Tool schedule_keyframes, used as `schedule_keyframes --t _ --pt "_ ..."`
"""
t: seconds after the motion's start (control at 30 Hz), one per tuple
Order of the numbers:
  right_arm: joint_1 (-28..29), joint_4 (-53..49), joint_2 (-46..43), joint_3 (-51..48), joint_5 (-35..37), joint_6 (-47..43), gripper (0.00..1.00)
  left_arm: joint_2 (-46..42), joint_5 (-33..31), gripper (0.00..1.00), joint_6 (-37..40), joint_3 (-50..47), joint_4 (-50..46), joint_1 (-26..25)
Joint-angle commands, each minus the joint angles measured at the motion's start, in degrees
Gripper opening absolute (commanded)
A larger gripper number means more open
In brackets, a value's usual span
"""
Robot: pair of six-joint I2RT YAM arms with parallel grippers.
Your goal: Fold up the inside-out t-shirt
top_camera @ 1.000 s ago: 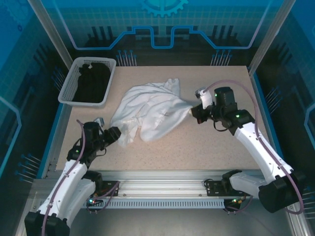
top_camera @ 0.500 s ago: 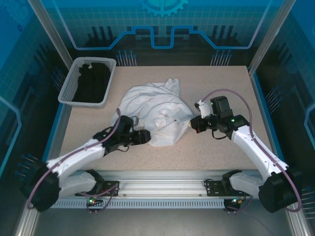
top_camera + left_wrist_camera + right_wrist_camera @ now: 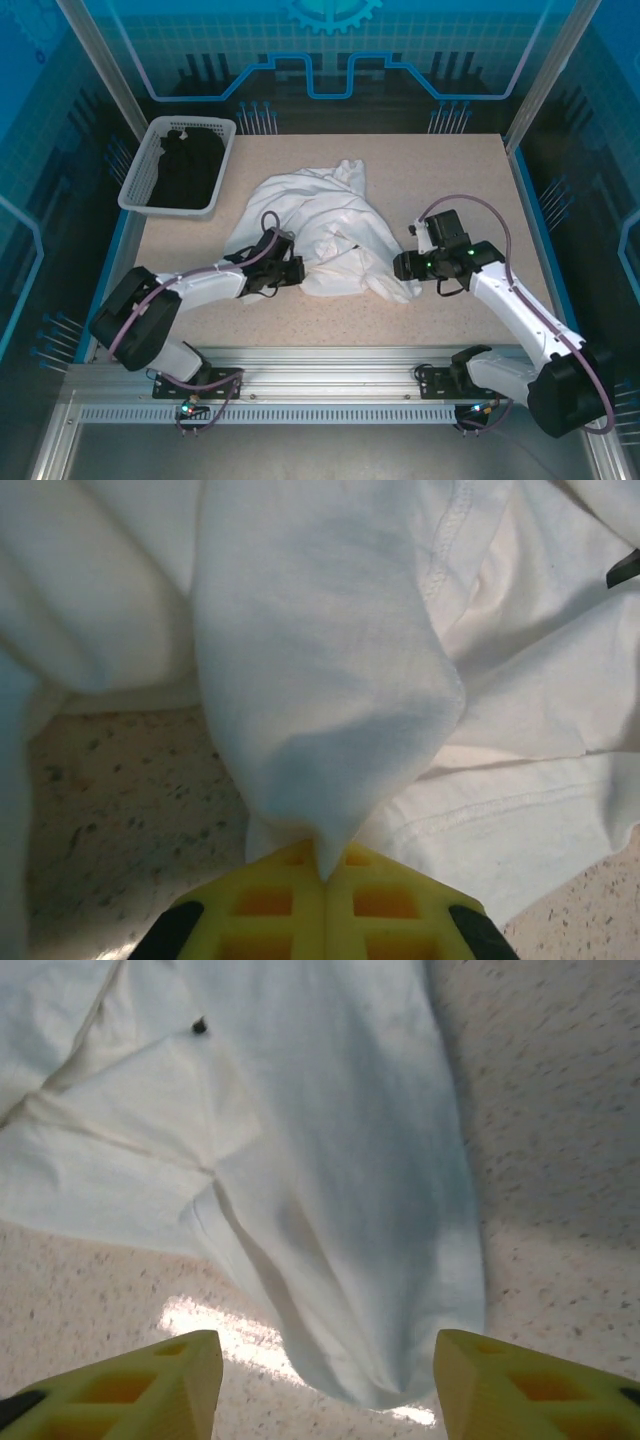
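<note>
The inside-out t-shirt (image 3: 320, 225) is a wrinkled white heap in the middle of the table. My left gripper (image 3: 293, 271) sits at the heap's near left edge, shut on a pinched fold of the white cloth (image 3: 330, 730); its yellow fingers (image 3: 270, 905) meet with the fold between them. My right gripper (image 3: 405, 266) stands open at the heap's right side. A loose white tail of the shirt (image 3: 360, 1260) lies on the table just beyond its spread yellow fingers (image 3: 150, 1385), touching neither.
A grey basket (image 3: 145, 170) with a black garment (image 3: 185, 165) in it stands at the back left. Speckled beige table (image 3: 450, 180) lies bare to the right and behind the shirt. Blue enclosure walls ring the table.
My left gripper reached in to the shirt's near left edge and shut on a fold. My right gripper let go of the shirt's right end, which dropped to the table, and drew nearer.
</note>
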Motion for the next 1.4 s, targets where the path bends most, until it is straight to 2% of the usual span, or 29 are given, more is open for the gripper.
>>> schedule_keyframes --t 0.0,0.2,0.33,0.5,0.7,0.9,1.13,1.27,1.37 --pt "-1.62 4.51 6.46 3.04 3.2 0.92 0.61 -3.8 -0.24 0.0 0.97 -2.97 0.39 0.42" --pt "-1.48 7.64 22.0 9.75 0.81 -0.39 0.56 -8.2 0.3 0.0 -0.08 -5.79 0.03 1.18" --pt "-3.16 4.8 30.67 14.94 1.74 -2.72 0.55 -9.69 0.41 0.0 -0.17 -6.07 -0.45 1.68" --pt "-4.32 4.18 36.77 18.08 1.12 -4.86 0.53 -10.53 0.48 0.0 -0.21 -5.94 -0.4 1.75" --pt "-4.27 2.43 41.14 20.52 -1.17 -5.83 0.29 -11.43 0.46 0.0 -0.43 -5.96 -0.99 1.81" --pt "-4.91 2.58 37.74 18.42 -1.65 -6.02 0.0 -14.48 -0.87 0.0 -0.87 -6.31 -1.95 2.32" --pt "-6.09 5.29 19.23 15.56 -3.94 -5.13 0.0 -23.57 -0.34 0.0 -1.71 -5.45 -4.84 5.79" --pt "-6.38 5.42 8.88 18.06 -3.99 -4.69 0.0 -30.07 -1.19 0.0 0.69 0.01 -9.97 8.46" --pt "-6.92 4.88 3.86 21.85 -1.63 -4.95 0.0 -34.12 -1.13 0.0 1.92 5.11 -12.2 12.61"
